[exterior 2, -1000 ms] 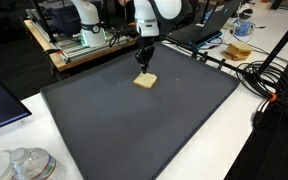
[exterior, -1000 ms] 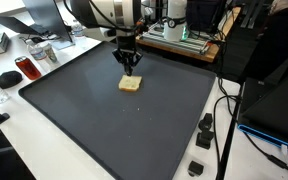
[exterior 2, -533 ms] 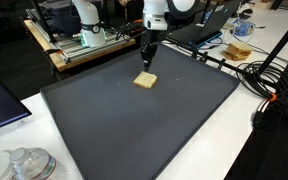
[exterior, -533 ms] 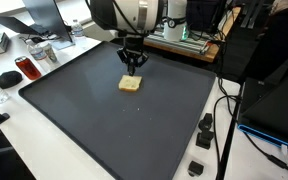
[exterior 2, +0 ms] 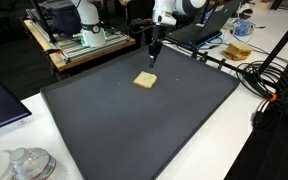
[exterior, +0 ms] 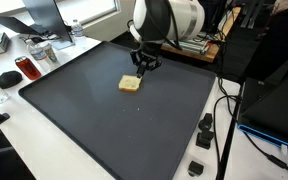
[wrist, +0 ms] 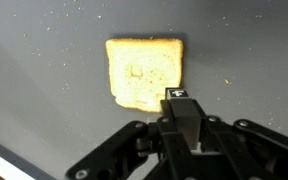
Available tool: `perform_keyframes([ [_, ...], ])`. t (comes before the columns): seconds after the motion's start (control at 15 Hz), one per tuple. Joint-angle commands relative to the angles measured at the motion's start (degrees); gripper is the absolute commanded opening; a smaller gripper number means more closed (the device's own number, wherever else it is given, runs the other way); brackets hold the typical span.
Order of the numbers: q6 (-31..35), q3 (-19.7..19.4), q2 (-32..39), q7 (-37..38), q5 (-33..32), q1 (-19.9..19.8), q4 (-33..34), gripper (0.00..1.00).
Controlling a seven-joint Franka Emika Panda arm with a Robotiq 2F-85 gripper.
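A slice of toast point(exterior: 130, 84) point(exterior 2: 144, 80) lies flat on the large dark mat point(exterior: 104, 130) point(exterior 2: 134, 130). In both exterior views my gripper point(exterior: 142, 65) point(exterior 2: 152, 58) hangs above the mat just beyond the toast, not touching it. The wrist view looks down on the toast point(wrist: 144, 72), with the gripper point(wrist: 176, 97) at the slice's near edge. Its two fingers are slightly apart with nothing between them.
A red can point(exterior: 25, 68), a black mouse point(exterior: 8, 77) and bottles sit beside the mat. Black adapters point(exterior: 205, 125) and cables point(exterior 2: 259, 75) lie along another side. A clear plastic bottle sits at a corner, and a wooden bench point(exterior 2: 84, 45) with equipment stands behind.
The gripper has drifted toward the mat's far edge as the arm swung round. The toast has stayed in place.
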Motion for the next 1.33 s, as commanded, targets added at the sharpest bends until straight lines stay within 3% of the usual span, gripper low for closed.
perform_keyframes([
  [0.0, 2.7, -6.2, -1.0, 11.5, -7.5, 8.8, -2.7, 0.06],
  [0.27, 7.8, -7.7, 0.9, 19.1, -12.4, 13.7, -3.9, 0.06],
  [0.53, 11.7, -7.5, 3.3, 21.7, -14.9, 16.0, -4.6, 0.06],
  [0.6, 9.3, -11.2, 2.9, 20.4, -12.7, 19.1, -5.2, 0.06],
  [0.67, 9.3, -11.6, 3.2, 20.2, -12.6, 19.5, -5.2, 0.06],
  [0.73, 11.2, -8.0, 4.0, 20.8, -14.5, 16.6, -5.0, 0.06],
  [0.87, 9.9, -9.4, 3.7, 19.2, -12.5, 17.5, -4.5, 0.06],
  [1.27, 7.0, -3.5, -1.1, 13.4, -9.4, 9.2, -5.7, 0.06],
])
